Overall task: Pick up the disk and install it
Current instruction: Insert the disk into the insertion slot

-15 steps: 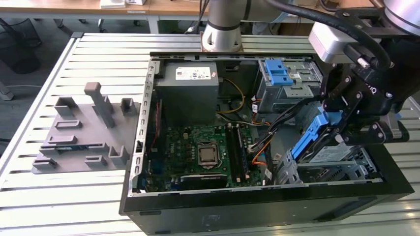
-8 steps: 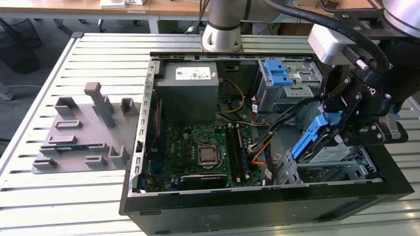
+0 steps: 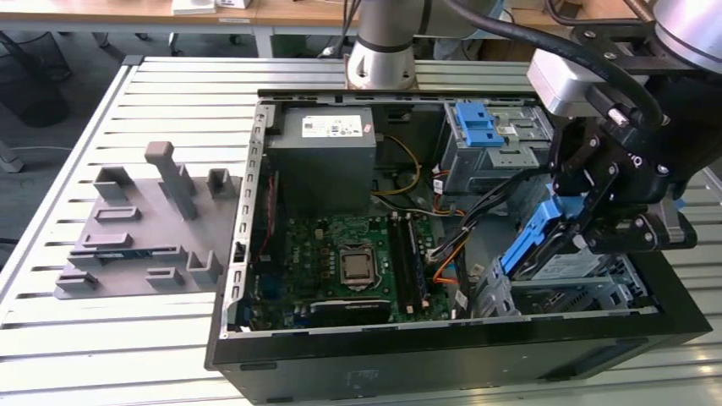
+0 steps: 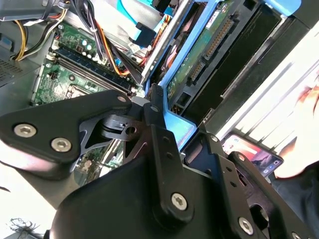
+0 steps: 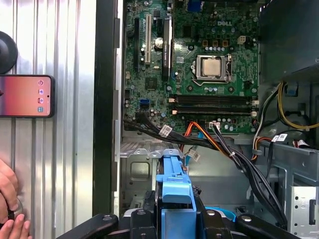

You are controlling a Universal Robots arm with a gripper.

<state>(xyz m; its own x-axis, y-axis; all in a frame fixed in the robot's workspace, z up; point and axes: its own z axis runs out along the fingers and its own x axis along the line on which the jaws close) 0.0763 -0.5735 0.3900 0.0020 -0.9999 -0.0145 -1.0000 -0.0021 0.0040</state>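
disk (image 3: 539, 245), a silver drive in its bright blue plastic carrier, sits clamped in the black gripper (image 3: 598, 222); tilted, it could snag the orange and black cables (image 5: 219, 142) at the bay.

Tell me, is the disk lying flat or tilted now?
Tilted. The disk slants over the computer case, its blue frame held in the gripper.

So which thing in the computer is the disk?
Find the open black computer case. At the exterior view's right end, the gripper holds the disk tilted over the drive bay. Its bright blue frame sets it apart from the grey power supply.
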